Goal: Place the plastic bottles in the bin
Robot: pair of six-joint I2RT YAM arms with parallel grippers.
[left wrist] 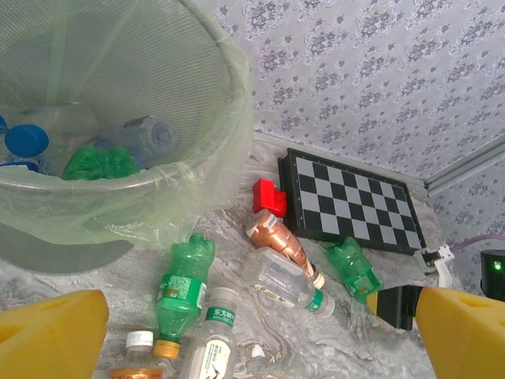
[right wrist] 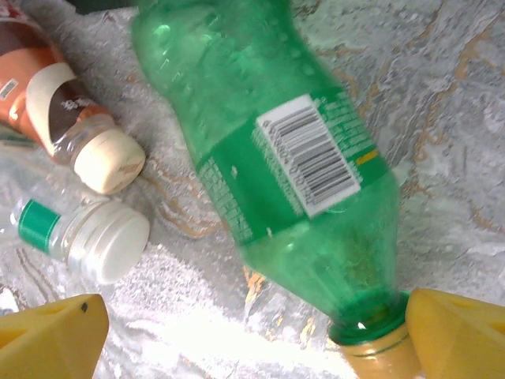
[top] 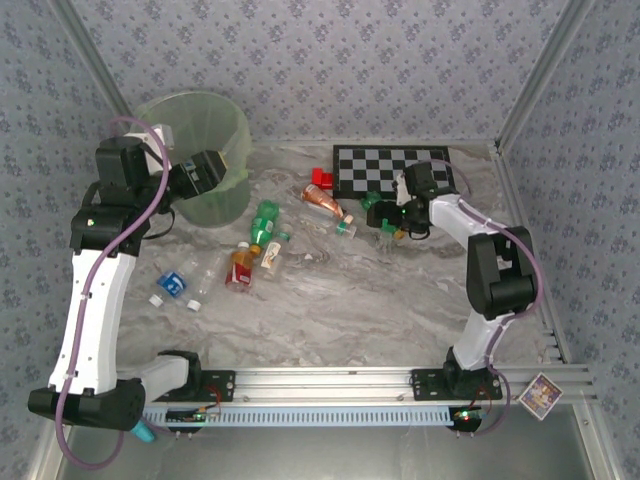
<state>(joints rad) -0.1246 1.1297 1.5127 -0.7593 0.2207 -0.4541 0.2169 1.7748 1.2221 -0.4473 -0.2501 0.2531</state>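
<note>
My right gripper (right wrist: pixel 252 347) is spread wide and grasping nothing. Its two yellow fingers stand on either side of the green bottle (right wrist: pixel 276 150), down at the neck end, at about 2 o'clock on the table (top: pixel 330 320). My left gripper (left wrist: pixel 256 339) is just as wide and empty, hovering beside the bin (top: pixel 190 105) at 10 o'clock.

The bottle lies slantwise between my right fingers, and I would be closing near its narrow, slick neck. A squeeze there could pivot it or squirt it out. I think one finger is already touching the cap, though the frame edge cuts that off. The brown bottle (right wrist: pixel 67 110) and the clear bottle (right wrist: pixel 83 237) lie close at 9 o'clock of my grip, so the other finger might nudge or trap one. My left arm waits by the bin, well clear of my right arm.

My right wrist camera shows the neck between my fingers. My left wrist camera looks into the bin, where a few bottles already lie. The overhead camera shows the rest scattered from 8 o'clock to the table's middle.
</note>
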